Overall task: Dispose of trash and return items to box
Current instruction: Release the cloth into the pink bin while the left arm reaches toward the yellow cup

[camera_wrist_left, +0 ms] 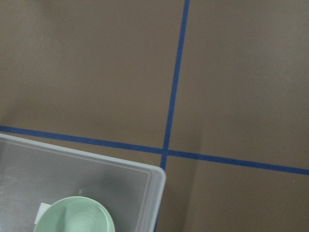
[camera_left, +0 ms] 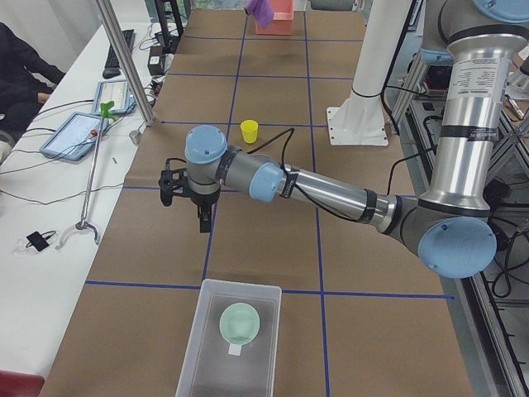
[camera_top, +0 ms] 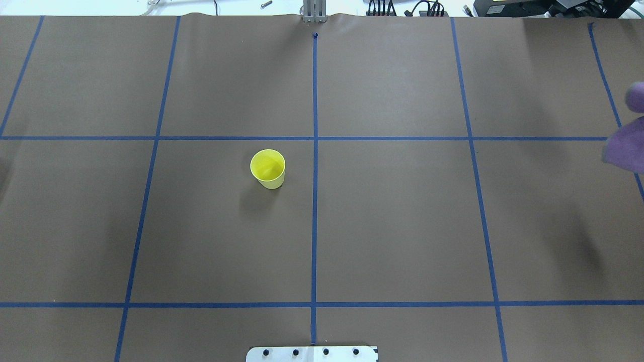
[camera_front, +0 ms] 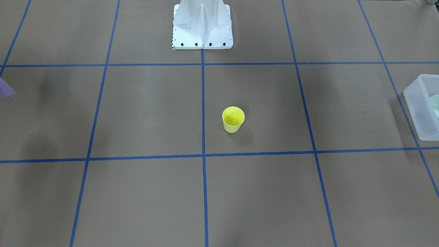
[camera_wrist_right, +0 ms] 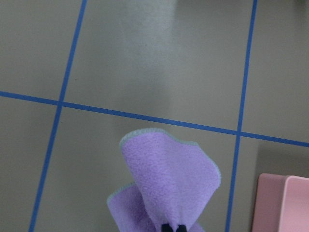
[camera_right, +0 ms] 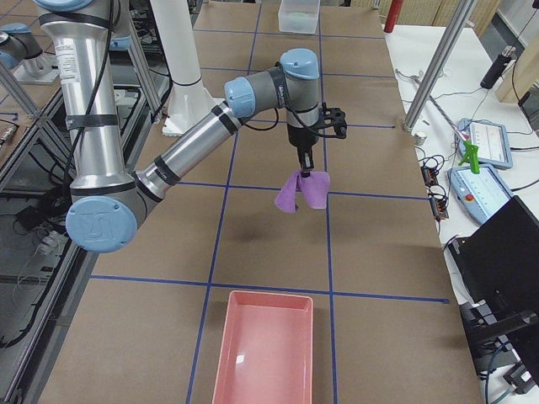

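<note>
The mint-green bowl (camera_left: 240, 322) lies inside the frosted box (camera_left: 193, 351) at the table's left end; it also shows in the left wrist view (camera_wrist_left: 75, 216) and at the front view's right edge (camera_front: 435, 104). My left gripper (camera_left: 203, 222) hangs above the table a little short of the box; I cannot tell if it is open. A yellow cup (camera_top: 268, 168) stands upright near the table's middle. My right gripper (camera_wrist_right: 173, 227) is shut on a purple cloth (camera_wrist_right: 166, 179) and holds it above the table (camera_right: 306, 172), short of the pink tray (camera_right: 265, 349).
The white robot pedestal (camera_front: 202, 25) stands at the robot's side of the table. A side bench with tablets (camera_left: 78, 132) and a metal post (camera_left: 124, 62) runs along the far side, with a seated person (camera_left: 16, 70) there.
</note>
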You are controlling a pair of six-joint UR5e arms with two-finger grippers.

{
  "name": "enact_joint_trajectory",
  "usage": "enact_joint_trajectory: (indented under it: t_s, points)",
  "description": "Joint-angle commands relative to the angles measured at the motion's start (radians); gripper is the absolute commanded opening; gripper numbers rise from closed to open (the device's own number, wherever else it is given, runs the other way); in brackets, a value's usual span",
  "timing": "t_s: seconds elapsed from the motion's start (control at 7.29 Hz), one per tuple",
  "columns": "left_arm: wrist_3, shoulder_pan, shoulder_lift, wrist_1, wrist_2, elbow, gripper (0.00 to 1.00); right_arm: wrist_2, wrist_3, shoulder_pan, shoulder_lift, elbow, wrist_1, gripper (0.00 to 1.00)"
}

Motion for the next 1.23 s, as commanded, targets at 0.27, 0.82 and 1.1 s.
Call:
enact_joint_trajectory:
  t_s: [0.27,0.82,1.1]
  points:
    - [-0.668,0.382,-0.198,-0.198,0.093,-0.019,0.99,-0.020,-0.395,0.262,-0.013,-0.286,0.017,0.00]
    - [-0.827,0.606,-0.274,-0.230,0.274,-0.010,0.98,-0.191,-0.397,0.282,-0.024,-0.587,0.233,0.00]
    - [-0.844,0.614,-0.275,-0.230,0.275,-0.005,0.98,-0.196,-0.394,0.282,-0.059,-0.611,0.255,0.38]
